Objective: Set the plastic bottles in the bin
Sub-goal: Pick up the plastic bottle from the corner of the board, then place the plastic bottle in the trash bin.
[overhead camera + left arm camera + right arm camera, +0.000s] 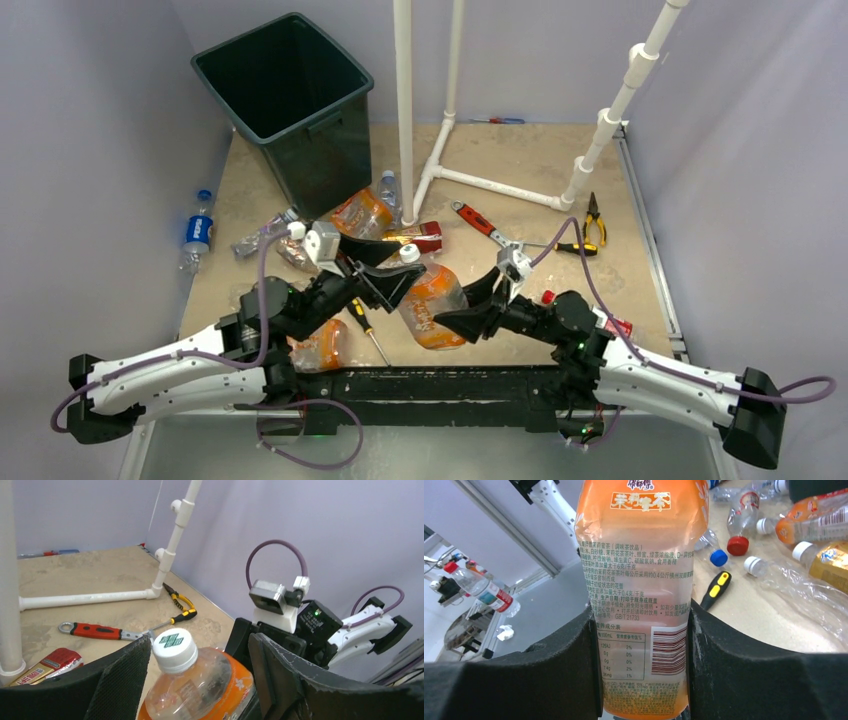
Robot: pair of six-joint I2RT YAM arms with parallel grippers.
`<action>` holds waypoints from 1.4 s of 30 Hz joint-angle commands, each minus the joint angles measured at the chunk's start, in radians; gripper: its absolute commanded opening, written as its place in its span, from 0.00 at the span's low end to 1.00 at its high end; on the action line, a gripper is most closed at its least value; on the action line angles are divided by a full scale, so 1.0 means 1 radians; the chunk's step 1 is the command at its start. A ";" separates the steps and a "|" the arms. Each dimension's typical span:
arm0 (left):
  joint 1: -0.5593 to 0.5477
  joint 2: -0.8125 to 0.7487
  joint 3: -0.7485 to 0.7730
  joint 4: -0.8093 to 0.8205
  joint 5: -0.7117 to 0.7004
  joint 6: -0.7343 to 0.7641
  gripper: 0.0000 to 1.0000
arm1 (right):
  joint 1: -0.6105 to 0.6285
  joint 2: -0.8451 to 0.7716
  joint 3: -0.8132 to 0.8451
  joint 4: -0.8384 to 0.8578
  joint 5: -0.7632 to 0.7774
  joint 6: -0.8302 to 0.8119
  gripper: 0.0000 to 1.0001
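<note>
Table (520, 170): sandy top, white pipe frame at the far side.

Bin (325, 155): set at the far left corner, upright, mouth open. No bottle can be seen inside from the top view.

Right gripper (641, 645): clamped on the lower body of the orange-labelled bottle (432, 300), with both pads pressed flat against the label. The bottle is held lifted over the near middle of the table, well apart from the bin.

Left gripper (199, 642): jaws are spread to either side of the same bottle's shoulder, just below its white cap (174, 647). Whether the pads touch the plastic cannot be told.

Loose bottles: several are left on the table, among them one at the bin's foot (360, 212), a crushed one by the left arm (320, 345) and a blue-labelled one (198, 232) off the left edge.

Tools: red wrench (478, 220), pliers (594, 218) and screwdriver (368, 330) are not wanted.

Step judged: a transfer between arms, since the bin lies on the left arm's side.

Next move, as judged: the neck must be gripped firmly by the left jaws before the right pads are eased off. The bottle is then to be raised above the thick rim and released inside. Thin plastic may buckle or slip under a weak grip.
</note>
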 commanded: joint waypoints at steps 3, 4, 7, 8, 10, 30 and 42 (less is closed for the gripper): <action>0.002 0.024 0.033 0.032 0.069 0.017 0.71 | 0.004 -0.086 -0.039 0.151 -0.009 0.025 0.28; 0.003 0.028 0.033 0.032 0.074 0.013 0.72 | 0.005 -0.099 -0.045 0.154 -0.006 0.024 0.28; 0.001 0.042 0.032 0.041 0.091 0.003 0.76 | 0.005 -0.129 -0.061 0.157 -0.001 0.024 0.27; 0.002 0.048 0.034 0.046 0.098 -0.001 0.79 | 0.004 -0.135 -0.066 0.158 -0.001 0.025 0.27; 0.001 0.063 0.039 0.061 0.117 -0.007 0.82 | 0.005 -0.133 -0.074 0.163 -0.006 0.026 0.27; 0.001 0.146 0.089 0.169 0.230 0.009 0.34 | 0.006 -0.097 -0.101 0.189 -0.027 0.046 0.24; 0.001 0.168 0.105 0.191 0.268 0.010 0.11 | 0.005 -0.065 -0.102 0.179 -0.046 0.043 0.26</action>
